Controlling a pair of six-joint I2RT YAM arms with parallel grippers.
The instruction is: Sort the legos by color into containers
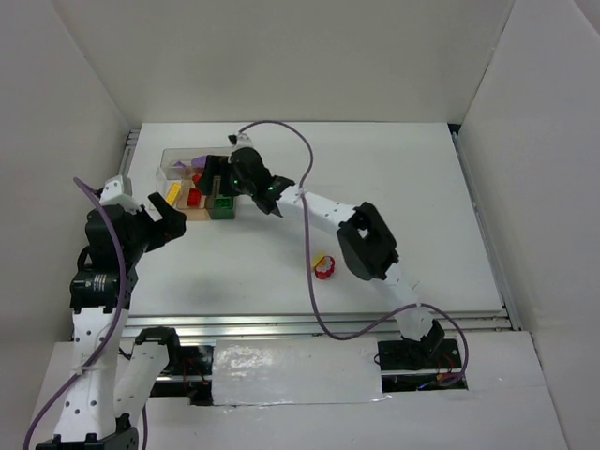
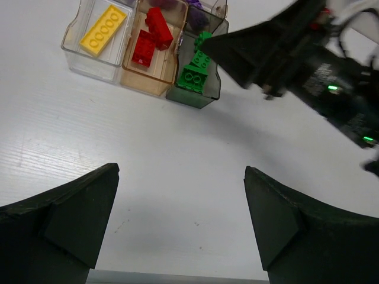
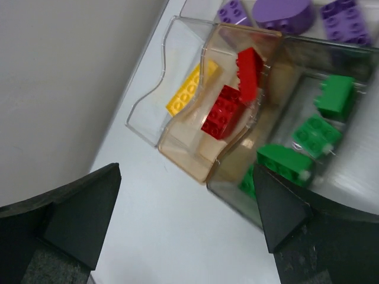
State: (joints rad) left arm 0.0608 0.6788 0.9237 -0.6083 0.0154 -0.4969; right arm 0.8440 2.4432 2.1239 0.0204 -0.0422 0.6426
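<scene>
Matte black fingers of the left gripper point(image 2: 180, 171) stand spread wide over the smooth white table point(image 2: 177, 136), holding and touching nothing. Further out on that tabletop, just beside the elbow of the right arm point(image 1: 370, 244), lie a small yellow piece point(image 1: 319, 259) and a red round piece point(image 1: 324, 273), close together. Beyond them sits the clear plastic box point(image 2: 76, 54), its thin walls glossy and wavy. Its near row has three compartments. The clear one holds a flat yellow plate point(image 2: 104, 29) studded in two rows, the tan one two red bricks point(image 2: 151, 38), one leaning across the other, and the smoky grey one glossy green bricks point(image 2: 194, 70). The right gripper point(image 3: 186, 171) hangs over the grey compartment, jaws fully apart and gripping nothing, with one green brick close by a fingertip. Farthest back, purple pieces point(image 3: 283, 13), one of them rounded, fill the rear row
</scene>
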